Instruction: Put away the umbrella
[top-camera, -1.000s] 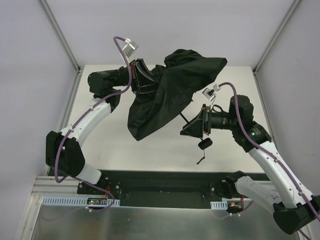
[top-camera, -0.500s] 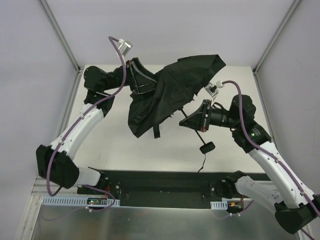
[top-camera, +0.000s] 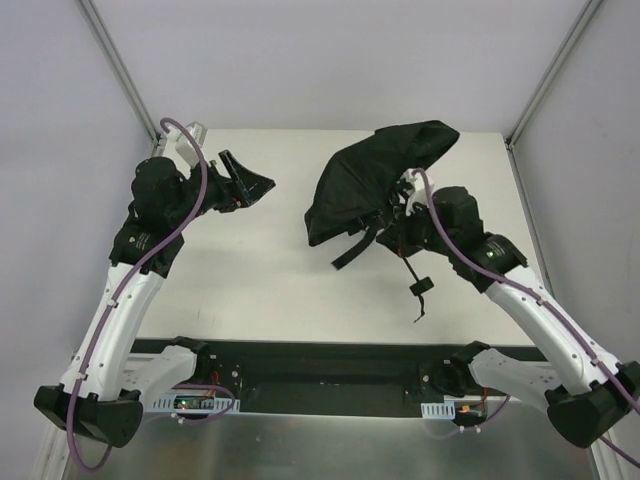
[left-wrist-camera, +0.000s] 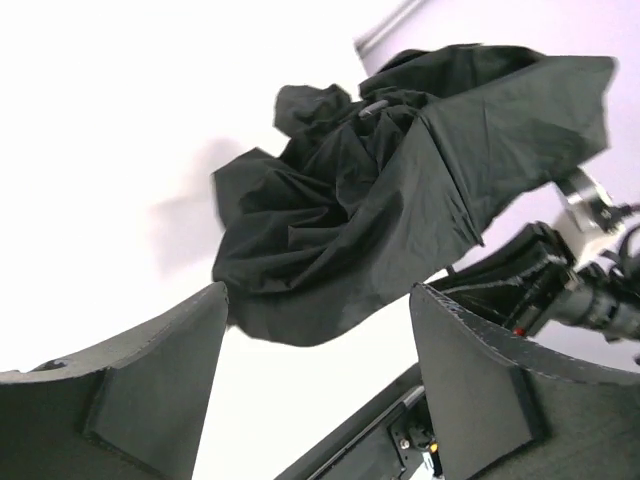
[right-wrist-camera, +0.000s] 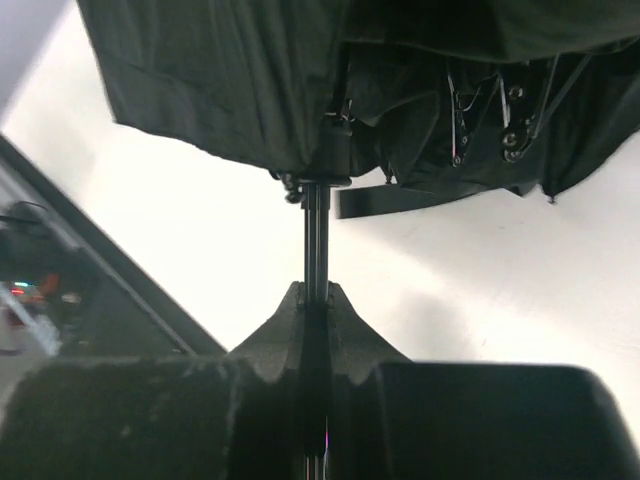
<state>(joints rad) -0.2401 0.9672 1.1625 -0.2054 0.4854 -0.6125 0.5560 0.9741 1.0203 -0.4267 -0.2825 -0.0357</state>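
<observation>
I look at my left arm (top-camera: 130, 290) first. It goes up the 9 o'clock side of the tabletop (top-camera: 260, 280) and bends at the elbow. Its wrist is high, at about 10 o'clock. A purple cable (top-camera: 195, 190) loops over it. The left claw (top-camera: 250, 185) points across toward 3 o'clock. Its two fingers are spread wide and nothing is between them. In the left wrist view I see the black cloth through the gap, well apart from the claw.

My right arm (top-camera: 540, 310) comes up from 5 o'clock and leans in toward the middle. The right claw (right-wrist-camera: 315, 300) is tucked under the edge of the cloth. Its fingers are pressed together on the thin black shaft (right-wrist-camera: 315, 240), pinching it.

The umbrella (top-camera: 375, 180) is at about 1 o'clock on the tabletop. Its cloth is half folded and all crumpled, like a floppy hood. From below I see thin metal ribs (right-wrist-camera: 480, 110) inside it. A flat black strap (top-camera: 350, 250) hangs off the cloth at its 7 o'clock side. The small knob handle (top-camera: 418, 287) is at 5 o'clock from the cloth, and its cord (top-camera: 418, 312) dangles under it. I cannot tell if the cloth touches the tabletop.
</observation>
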